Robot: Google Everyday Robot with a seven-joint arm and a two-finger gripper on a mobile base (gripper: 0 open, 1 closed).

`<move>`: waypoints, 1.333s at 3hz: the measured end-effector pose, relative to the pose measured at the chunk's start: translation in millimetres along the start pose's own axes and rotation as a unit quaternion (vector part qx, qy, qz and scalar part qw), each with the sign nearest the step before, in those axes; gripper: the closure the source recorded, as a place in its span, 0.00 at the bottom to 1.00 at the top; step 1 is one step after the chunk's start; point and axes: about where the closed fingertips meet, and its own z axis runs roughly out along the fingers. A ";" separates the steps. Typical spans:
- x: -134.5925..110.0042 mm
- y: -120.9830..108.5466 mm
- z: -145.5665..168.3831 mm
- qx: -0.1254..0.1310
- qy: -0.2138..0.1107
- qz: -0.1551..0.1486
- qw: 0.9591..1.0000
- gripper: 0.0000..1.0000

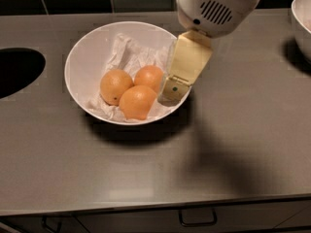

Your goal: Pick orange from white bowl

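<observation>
The white bowl (pixel 86 57) sits on the grey counter left of centre, lined with crumpled white paper (pixel 127 50). Three oranges lie in it: one on the left (pixel 115 85), one at the back right (pixel 149 76), one at the front (pixel 137 102). My gripper (pixel 170 91) hangs down from the white arm head (pixel 214 8) at the top. Its yellowish tip is still well above the bowl's right side, higher than the oranges. It holds nothing that I can see.
A second white bowl (pixel 303 25) without paper is cut off at the right edge. A dark round opening (pixel 14 72) lies in the counter at the left. Black tiles run along the back. The counter's front edge with a drawer handle (pixel 197 220) is below.
</observation>
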 end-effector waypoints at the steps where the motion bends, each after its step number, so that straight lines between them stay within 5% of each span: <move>1: -7.5 17.9 28.2 -0.046 0.001 0.044 0.998 0.00; 2: -1.6 25.9 41.2 -0.062 -0.013 0.081 0.995 0.00; 3: -1.6 25.9 41.2 -0.062 -0.013 0.081 0.995 0.00; 4: -0.2 24.1 45.7 -0.051 -0.012 0.116 0.992 0.00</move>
